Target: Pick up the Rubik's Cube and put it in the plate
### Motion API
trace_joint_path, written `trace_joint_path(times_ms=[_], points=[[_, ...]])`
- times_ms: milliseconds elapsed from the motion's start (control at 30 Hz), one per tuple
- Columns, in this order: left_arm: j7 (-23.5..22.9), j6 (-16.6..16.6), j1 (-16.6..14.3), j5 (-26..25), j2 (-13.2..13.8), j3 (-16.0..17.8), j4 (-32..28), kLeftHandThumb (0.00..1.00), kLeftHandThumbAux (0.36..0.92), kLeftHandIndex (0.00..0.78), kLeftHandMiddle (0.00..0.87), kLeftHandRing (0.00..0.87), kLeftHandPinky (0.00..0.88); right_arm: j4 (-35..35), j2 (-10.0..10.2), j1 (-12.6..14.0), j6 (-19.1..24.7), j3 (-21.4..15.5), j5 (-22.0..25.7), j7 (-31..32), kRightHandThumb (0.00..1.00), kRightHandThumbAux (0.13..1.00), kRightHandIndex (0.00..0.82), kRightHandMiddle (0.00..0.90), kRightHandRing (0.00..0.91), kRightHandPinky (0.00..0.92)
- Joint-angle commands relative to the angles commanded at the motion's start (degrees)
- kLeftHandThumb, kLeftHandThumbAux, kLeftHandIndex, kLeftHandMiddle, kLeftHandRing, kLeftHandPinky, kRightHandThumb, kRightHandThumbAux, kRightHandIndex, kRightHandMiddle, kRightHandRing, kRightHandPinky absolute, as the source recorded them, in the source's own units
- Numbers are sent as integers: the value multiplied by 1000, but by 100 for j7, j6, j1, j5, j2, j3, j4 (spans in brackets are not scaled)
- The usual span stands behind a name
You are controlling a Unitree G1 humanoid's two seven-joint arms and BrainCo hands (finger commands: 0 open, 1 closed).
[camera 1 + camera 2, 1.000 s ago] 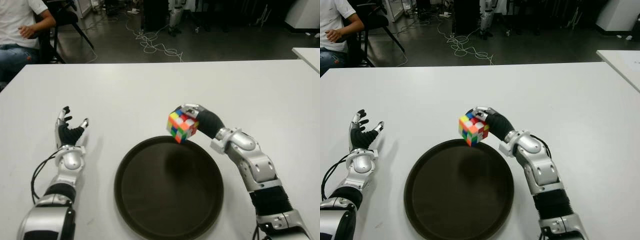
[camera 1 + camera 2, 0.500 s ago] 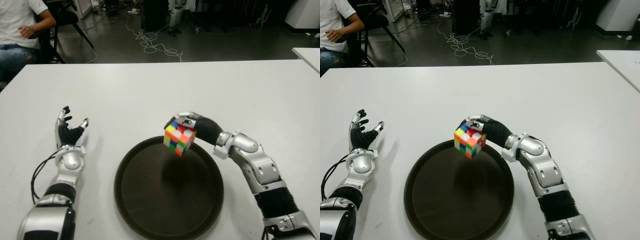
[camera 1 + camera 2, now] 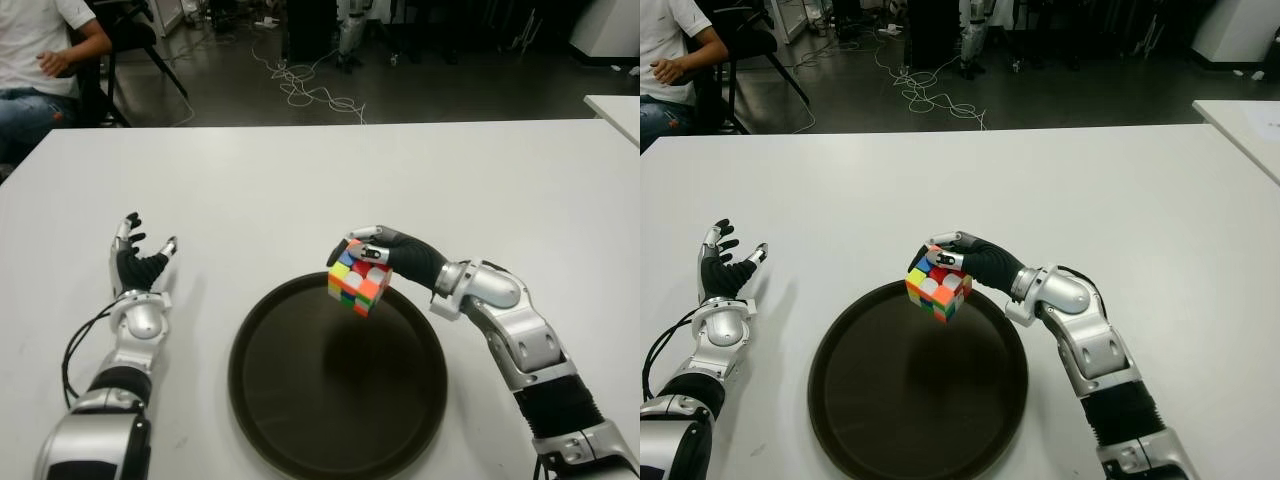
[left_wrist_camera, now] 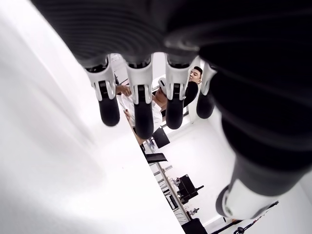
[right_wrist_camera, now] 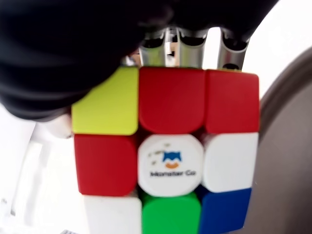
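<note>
A multicoloured Rubik's Cube (image 3: 358,282) hangs in the air over the far rim of the round dark plate (image 3: 300,400), tilted on a corner. My right hand (image 3: 372,258) is shut on the cube from the right, and its fingers (image 5: 187,46) curl over the cube's (image 5: 165,151) far side in the right wrist view. The dark plate lies on the white table near the front edge. My left hand (image 3: 138,262) shows to the left of the plate with its fingers (image 4: 139,105) spread and nothing in it.
The white table (image 3: 300,180) stretches far behind the plate. A seated person (image 3: 40,60) is beyond the table's far left corner. Cables (image 3: 310,90) lie on the dark floor. Another white table's corner (image 3: 615,108) shows at far right.
My right hand has carried the cube down and toward me, from just behind the plate's far rim to above it. The left hand has not moved.
</note>
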Motion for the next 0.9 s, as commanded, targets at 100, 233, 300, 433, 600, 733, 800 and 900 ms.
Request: trace_joint_path(times_ms=[100,233,300,433,600,733,800,900], points=[[-13,15,4,-19,-7,12,0,55,743,119,158,159,142,-8,-32,4,-53,10,-19,42,701,716,441,811,810,794],[-24,10,11,-32,-13,18,-10,52,741,106,144,140,120,-4,-57,-1,-78,23,-51,63,700,717,441,805,807,790],[-16,5,15,-29,-14,12,-16,53,741,104,142,137,118,-3,-63,0,-93,26,-64,64,700,717,441,804,806,789],[41,-4,19,24,-1,-28,-26,55,742,114,147,149,149,22,-66,0,-169,38,-105,45,699,717,440,800,804,786],[68,-18,22,53,5,-52,-25,57,746,122,154,156,150,79,-49,12,-260,47,-174,-13,699,718,439,790,798,783],[60,-29,23,48,-2,-50,-29,61,743,122,152,153,144,92,-39,28,-290,47,-233,-83,698,718,438,784,794,780],[52,-33,23,37,-10,-40,-32,63,740,121,152,152,146,103,-18,48,-338,52,-339,-213,697,719,437,780,790,779],[44,-25,25,22,-18,-26,-35,69,735,117,153,153,146,102,10,79,-418,68,-509,-408,695,720,436,772,785,779]])
